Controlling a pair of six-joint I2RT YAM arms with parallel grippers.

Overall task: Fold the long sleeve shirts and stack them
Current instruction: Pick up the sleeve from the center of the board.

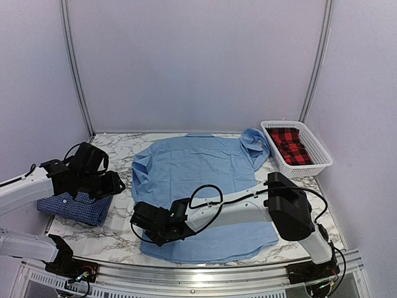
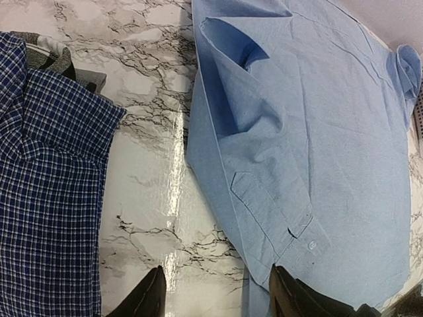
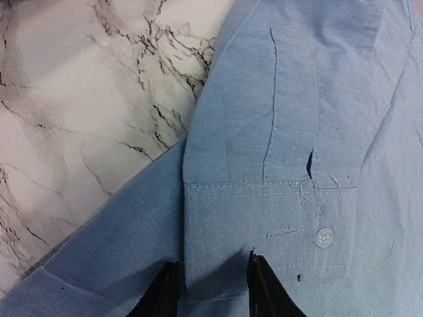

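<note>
Closest to the lens, the right gripper [image 3: 211, 290], jaws parted and planted either side of the buttoned cuff [image 3: 264, 231] of the light blue shirt [image 1: 198, 180]; no pinch visible, cloth lying flat in the gap; sleeve stretching straight ahead of the fingertips, cuff hem crosswise between them, bare marble table [image 3: 79, 119] off to their left. Judged the deciding relation for the fold: cuff directly under this pincer, sleeve's long axis running away from it along the shirt's side, shirt body to its right. Left gripper [image 2: 215, 300] spread wide over bare marble, holding nothing; dark blue checked shirt [image 2: 46, 198], in a folded pile, to its left; light blue one just to its right but untouched; nearer arm by far the right one. Hidden from overhead by the right gripper's own bulk: cuff, button, placket. Shown overhead alone: collar at the far side, second sleeve bunched beside a white basket [image 1: 313, 166] holding red plaid cloth [image 1: 291, 146].
</note>
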